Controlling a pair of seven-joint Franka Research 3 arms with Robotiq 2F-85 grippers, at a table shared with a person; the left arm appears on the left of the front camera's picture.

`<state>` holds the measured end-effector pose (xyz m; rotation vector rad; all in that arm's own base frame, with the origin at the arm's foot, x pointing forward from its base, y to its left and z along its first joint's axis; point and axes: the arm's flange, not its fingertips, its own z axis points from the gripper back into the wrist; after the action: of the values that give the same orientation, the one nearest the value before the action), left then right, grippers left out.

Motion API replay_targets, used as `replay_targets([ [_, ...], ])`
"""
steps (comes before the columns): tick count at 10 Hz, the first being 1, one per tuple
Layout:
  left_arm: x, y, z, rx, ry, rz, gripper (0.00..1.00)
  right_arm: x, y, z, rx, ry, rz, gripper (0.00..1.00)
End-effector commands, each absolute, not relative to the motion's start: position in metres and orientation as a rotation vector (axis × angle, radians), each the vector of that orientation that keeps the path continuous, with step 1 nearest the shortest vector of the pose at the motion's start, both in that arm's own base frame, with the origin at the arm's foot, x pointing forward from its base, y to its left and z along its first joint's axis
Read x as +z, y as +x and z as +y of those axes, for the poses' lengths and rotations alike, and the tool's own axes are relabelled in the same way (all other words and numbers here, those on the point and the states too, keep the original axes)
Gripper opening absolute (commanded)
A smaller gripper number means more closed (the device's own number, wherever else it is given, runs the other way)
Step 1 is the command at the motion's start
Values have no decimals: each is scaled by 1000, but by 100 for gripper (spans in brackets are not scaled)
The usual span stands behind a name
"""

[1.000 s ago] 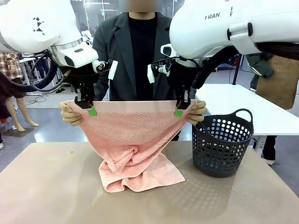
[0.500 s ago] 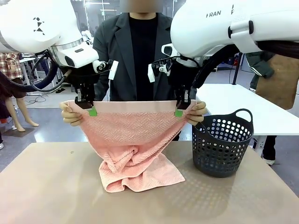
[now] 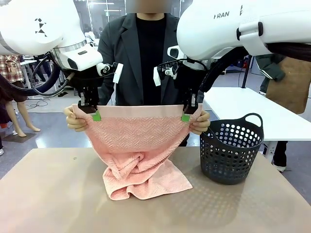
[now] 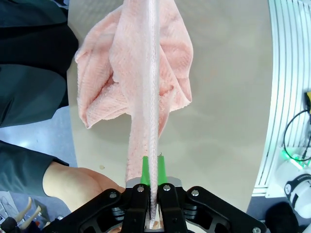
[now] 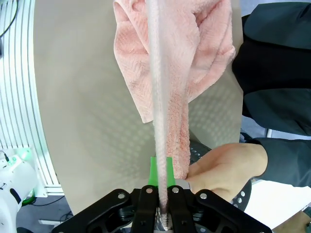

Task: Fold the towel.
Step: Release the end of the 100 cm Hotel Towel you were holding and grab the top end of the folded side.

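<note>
Here the towel (image 3: pixel 138 145) is held up by its plain top band over the middle of the desk (image 3: pixel 48 194), with its lower part heaped on the desk. The left pincer (image 3: pixel 95 115) is clamped on one top corner and the right pincer (image 3: pixel 186 116) on the other. The person's hands (image 3: pixel 77 119) are closed on the towel just beside both pincers. A dark basket (image 3: pixel 231 153) is seen near the desk's far right edge.
</note>
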<state>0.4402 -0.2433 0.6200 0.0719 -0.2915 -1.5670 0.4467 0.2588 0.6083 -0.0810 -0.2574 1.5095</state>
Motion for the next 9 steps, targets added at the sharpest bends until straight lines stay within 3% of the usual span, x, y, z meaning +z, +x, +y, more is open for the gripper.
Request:
replay_targets([
  [1, 620, 440, -243, -1566, 72, -291, 0, 609, 448, 258, 1511, -95, -259, 0],
  [9, 620, 440, -243, -1566, 72, -291, 0, 609, 448, 258, 1511, -95, -259, 0],
])
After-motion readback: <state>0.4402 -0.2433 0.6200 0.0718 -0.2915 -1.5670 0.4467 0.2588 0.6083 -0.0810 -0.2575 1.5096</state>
